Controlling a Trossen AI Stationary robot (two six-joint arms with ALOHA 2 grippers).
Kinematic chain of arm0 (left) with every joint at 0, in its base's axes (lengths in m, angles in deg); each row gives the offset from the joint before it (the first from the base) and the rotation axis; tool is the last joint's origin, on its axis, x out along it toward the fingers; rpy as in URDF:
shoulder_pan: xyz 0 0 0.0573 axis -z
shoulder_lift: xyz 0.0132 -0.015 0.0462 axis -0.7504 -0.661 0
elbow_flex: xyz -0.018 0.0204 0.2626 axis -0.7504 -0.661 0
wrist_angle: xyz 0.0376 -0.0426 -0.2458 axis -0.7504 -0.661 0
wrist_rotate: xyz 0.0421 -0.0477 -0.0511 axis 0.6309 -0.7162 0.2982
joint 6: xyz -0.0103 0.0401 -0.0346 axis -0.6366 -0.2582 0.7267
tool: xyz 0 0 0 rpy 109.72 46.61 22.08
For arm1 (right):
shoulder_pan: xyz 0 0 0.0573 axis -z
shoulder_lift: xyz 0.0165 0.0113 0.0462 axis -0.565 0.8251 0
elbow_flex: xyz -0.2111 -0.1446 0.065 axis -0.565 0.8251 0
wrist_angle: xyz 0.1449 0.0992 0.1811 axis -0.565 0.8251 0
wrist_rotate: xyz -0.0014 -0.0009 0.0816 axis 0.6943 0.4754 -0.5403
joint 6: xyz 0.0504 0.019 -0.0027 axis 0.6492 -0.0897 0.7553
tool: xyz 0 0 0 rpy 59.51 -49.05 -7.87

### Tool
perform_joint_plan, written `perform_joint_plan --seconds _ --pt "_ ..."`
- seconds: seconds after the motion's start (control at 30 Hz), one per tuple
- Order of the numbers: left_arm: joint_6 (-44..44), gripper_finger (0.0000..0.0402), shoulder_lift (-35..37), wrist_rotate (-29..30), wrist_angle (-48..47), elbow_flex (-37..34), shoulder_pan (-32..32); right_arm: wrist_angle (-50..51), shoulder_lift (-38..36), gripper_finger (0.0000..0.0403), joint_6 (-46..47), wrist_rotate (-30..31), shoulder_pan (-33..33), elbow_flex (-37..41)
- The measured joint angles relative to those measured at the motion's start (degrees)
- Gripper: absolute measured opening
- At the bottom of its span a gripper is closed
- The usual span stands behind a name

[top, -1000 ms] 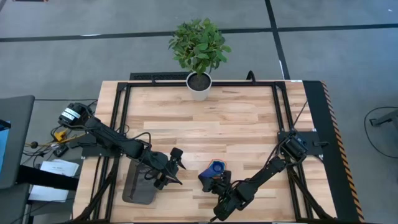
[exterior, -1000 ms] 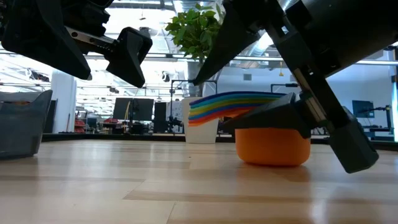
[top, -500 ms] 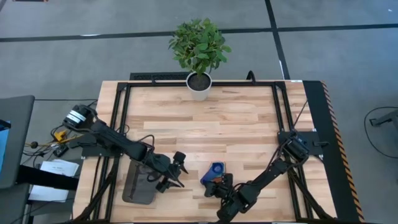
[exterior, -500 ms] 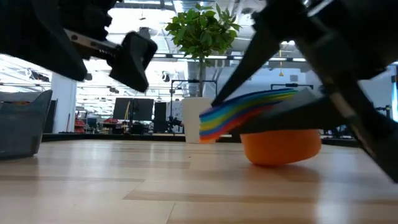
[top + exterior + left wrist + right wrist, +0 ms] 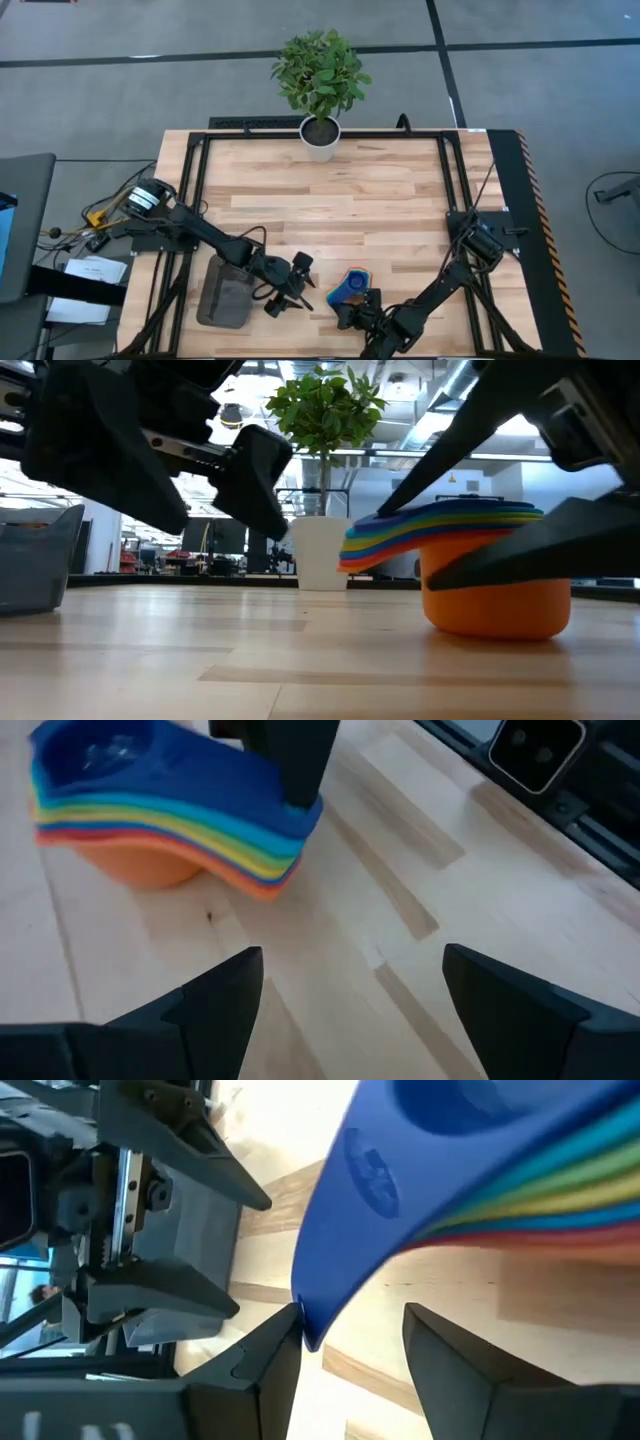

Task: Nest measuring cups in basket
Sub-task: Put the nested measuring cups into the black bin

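1. The measuring cups [image 5: 350, 285] sit as one nested stack on the bare wood near the bottom centre of the high view, a blue cup uppermost and an orange one at the base (the low view shows the orange bowl resting on the table at the right of the frame, with the rainbow of handles fanning out to its left).
2. The right gripper [image 5: 352, 306] lies just below the stack in the high view, at the bottom centre. In the right wrist view its two dark fingers [image 5: 270, 1355] stand a little apart, with the edge of the blue handle reaching down between them; whether the pads actually press on the handle is hard to make out from this angle, so I cannot tell if it is held.
3. The left gripper [image 5: 298, 283] sits just left of the stack in the high view, low in the frame. Its fingers are spread wide in the left wrist view, with bare wood between them and nothing held; the stack lies ahead of them in the upper left of that picture.
4. The basket [image 5: 224, 298] lies at the lower left of the table in the high view, to the left of the left gripper and well apart from the cups. It shows as a grey wall at the far left of the low view.
5. A white plant pot [image 5: 320, 137] with a leafy green plant stands at the top centre edge of the table in the high view.
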Motion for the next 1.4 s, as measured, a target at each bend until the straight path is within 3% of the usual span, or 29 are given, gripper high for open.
perform_joint_plan --seconds 0.4,0.63,0.93,1.13,1.4 --pt "-2.46 0.0300 -3.13 0.40 -0.37 4.68 -0.43 5.03 -0.82 0.0229 3.46 0.19 -2.83 0.02" --pt "-1.40 0.0300 -3.13 0.51 -0.61 4.88 -1.83 13.89 -4.78 0.0206 4.94 1.93 -6.01 -0.01" --pt "4.49 0.0300 -3.13 0.09 0.01 4.88 -2.38 26.67 -8.68 0.0170 4.79 -1.02 -5.24 0.00" --pt "6.90 0.0300 -4.49 -1.06 0.93 5.02 -2.18 27.82 -8.83 0.0150 2.70 -8.93 -3.11 0.00" --pt "7.50 0.0300 -8.75 -2.92 1.04 7.69 -1.54 26.59 -8.87 0.0125 1.61 -9.49 -1.82 0.00"
